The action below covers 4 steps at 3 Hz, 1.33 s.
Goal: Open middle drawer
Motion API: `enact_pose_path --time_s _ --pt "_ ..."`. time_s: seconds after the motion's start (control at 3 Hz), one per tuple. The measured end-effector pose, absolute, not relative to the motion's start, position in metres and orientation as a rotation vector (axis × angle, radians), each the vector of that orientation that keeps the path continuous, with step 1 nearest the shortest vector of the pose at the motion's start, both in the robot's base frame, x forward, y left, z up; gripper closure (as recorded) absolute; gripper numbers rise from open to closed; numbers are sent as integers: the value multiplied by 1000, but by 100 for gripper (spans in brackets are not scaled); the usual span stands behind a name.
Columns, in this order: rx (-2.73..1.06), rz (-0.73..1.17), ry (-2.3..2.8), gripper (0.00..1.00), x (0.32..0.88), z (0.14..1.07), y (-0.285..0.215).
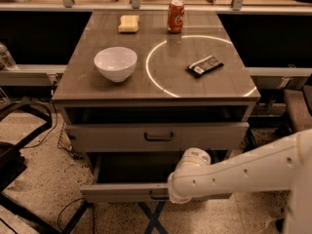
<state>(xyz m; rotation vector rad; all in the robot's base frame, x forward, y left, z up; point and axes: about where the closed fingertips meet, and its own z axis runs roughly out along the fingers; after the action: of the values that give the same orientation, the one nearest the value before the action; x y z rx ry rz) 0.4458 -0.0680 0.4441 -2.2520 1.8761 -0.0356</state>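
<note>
The middle drawer (124,192) is the low-fronted grey-brown drawer near the bottom of the camera view. It is pulled out, and its dark inside (131,168) shows. My white arm (234,172) reaches in from the right. My gripper (165,195) is at the centre of the drawer front, where a bit of the dark bar handle (157,197) shows. The arm's wrist hides the gripper's end.
Above it, a taller-fronted drawer (158,136) sits slightly out, with a dark gap over it. On the cabinet top (83,82) are a white bowl (115,63), a yellow sponge (128,24), a red can (175,15) and a dark snack bar (205,65). Black frame and cables (19,145) lie at left.
</note>
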Motion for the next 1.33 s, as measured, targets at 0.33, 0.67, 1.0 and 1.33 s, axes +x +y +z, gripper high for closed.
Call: enact_pose_path --time_s 0.33,0.67,1.0,1.33 --pt "-2161 -142 1920 100 431 510 -102" --pt "-2065 -303 1902 100 440 580 -134" --pt "-2010 -428 1867 100 451 619 -156" --pt "-2008 -507 1845 100 466 628 -167"
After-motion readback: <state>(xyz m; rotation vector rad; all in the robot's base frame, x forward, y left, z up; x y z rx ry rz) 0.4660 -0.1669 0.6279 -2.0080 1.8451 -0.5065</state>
